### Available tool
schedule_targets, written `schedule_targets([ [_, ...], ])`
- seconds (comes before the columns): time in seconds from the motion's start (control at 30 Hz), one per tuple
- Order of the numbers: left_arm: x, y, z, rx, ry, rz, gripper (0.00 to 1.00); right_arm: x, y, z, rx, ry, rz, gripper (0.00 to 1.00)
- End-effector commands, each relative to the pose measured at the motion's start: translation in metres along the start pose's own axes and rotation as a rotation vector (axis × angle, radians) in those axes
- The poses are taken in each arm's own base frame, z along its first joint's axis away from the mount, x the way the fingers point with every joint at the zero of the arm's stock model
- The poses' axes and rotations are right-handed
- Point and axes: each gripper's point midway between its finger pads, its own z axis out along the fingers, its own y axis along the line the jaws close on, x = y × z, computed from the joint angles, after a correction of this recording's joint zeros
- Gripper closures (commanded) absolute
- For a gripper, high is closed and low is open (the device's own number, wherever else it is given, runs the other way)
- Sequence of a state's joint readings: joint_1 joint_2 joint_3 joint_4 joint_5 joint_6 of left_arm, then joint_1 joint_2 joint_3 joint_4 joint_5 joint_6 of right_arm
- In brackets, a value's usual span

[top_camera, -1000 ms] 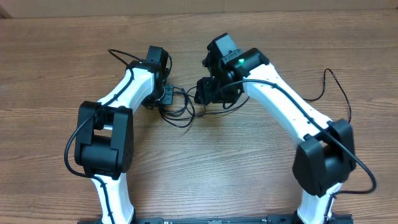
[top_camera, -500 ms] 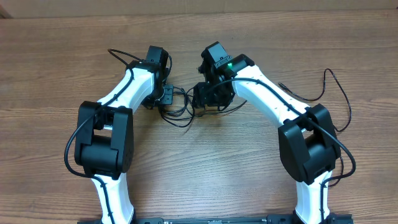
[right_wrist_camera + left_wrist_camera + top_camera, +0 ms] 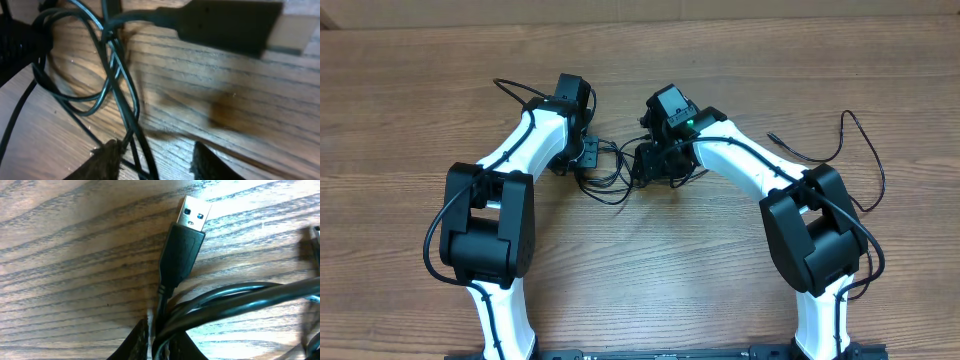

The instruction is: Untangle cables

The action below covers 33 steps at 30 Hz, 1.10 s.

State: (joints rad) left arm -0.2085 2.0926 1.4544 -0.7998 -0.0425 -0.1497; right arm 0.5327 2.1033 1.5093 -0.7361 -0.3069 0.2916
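The cables (image 3: 610, 171) lie in a small tangle on the bench (image 3: 660, 285), right beside the left pincer (image 3: 159, 347), which is clamped on a few strands. A USB plug (image 3: 184, 245) lies flat just beyond the left pincer's tips. Across the tangle from the left pincer, the right pincer (image 3: 157, 161) stands apart, with a strand close by one tip.

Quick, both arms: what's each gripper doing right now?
Left gripper: shut on the thin black cables, just below the USB plug.
Right gripper: open, fingers apart, gripping nothing.
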Motion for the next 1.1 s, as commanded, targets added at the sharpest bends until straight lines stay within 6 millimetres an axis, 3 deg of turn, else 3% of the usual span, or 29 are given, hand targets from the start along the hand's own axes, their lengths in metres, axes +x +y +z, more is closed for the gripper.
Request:
schedule_targets([
  [0.0, 0.007, 0.006, 0.01, -0.022, 0.029, 0.007, 0.84, 0.003, -0.001, 0.005, 0.005, 0.0, 0.002, 0.61],
  [0.17, 0.007, 0.006, 0.01, -0.022, 0.029, 0.007, 0.83, -0.005, -0.003, 0.005, 0.02, -0.035, 0.003, 0.67],
  [0.3, 0.007, 0.006, 0.01, -0.022, 0.029, 0.007, 0.83, -0.005, -0.001, 0.005, 0.018, -0.037, 0.0, 0.79],
  [0.6, 0.007, 0.006, 0.01, -0.022, 0.029, 0.007, 0.84, -0.001, 0.007, 0.008, 0.015, -0.029, -0.019, 0.83],
  [0.7, 0.007, 0.006, 0.01, -0.022, 0.029, 0.007, 0.83, -0.001, 0.007, 0.008, 0.014, -0.028, -0.018, 0.96],
  [0.83, 0.007, 0.006, 0.01, -0.022, 0.029, 0.007, 0.83, 0.0, 0.0, 0.005, 0.022, -0.018, -0.001, 0.96],
  [0.9, 0.007, 0.006, 0.01, -0.022, 0.029, 0.007, 0.83, 0.003, 0.003, 0.001, -0.032, 0.008, 0.018, 0.96],
  [1.07, 0.007, 0.006, 0.01, -0.022, 0.029, 0.007, 0.83, 0.005, 0.039, -0.028, -0.369, 0.06, -0.061, 0.96],
])
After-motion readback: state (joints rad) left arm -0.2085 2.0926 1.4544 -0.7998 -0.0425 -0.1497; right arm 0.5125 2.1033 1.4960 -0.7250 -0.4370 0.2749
